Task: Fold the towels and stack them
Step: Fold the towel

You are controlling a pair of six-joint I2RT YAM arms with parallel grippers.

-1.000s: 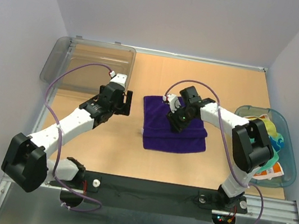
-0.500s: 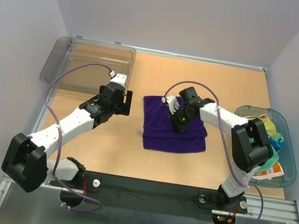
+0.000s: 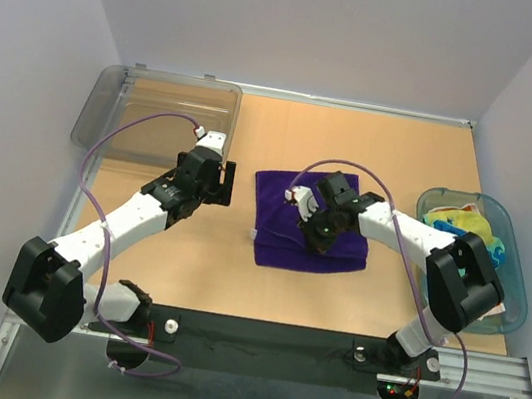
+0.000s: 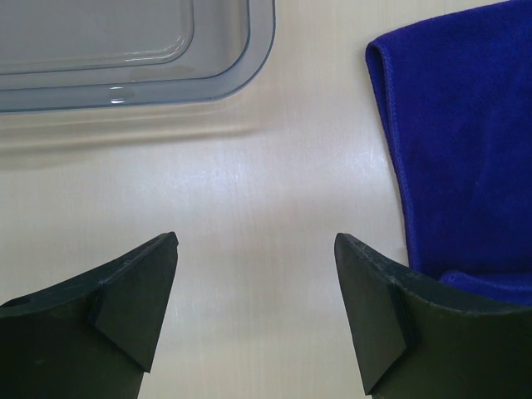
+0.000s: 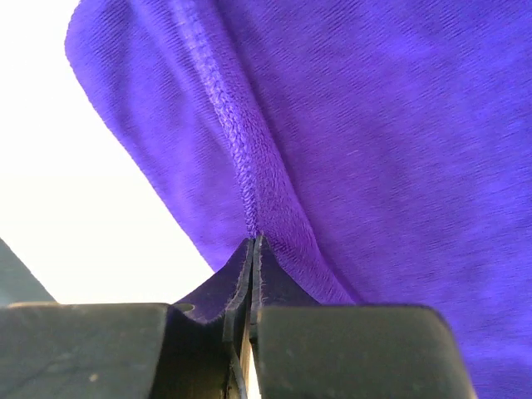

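My right gripper was pressed together on a stitched hem of the purple towel, the two fingers meeting with a thin ridge of cloth nipped between their tips. My left gripper hung spread wide over bare table, holding nothing, just beside the towel's left edge and near the clear grey bin.

The purple towel lay in the middle of the table, already doubled by the look of its rounded left edge and the extra layer along its near side. I judged I was mid-fold on this first cloth: hem caught, fold not yet carried over. The next move called for lifting that hem only a little and drawing it across to meet the near edge, slowly enough that the lower layers did not slide with it. My free left gripper was well placed to pin the cloth if it did. The other towels sat bunched in the teal basket at the right, well apart, so the stack was not yet begun.

The table was smooth, pale tan wood, offering little to hold soft cloth in place. Plain pale walls closed it in on three sides.
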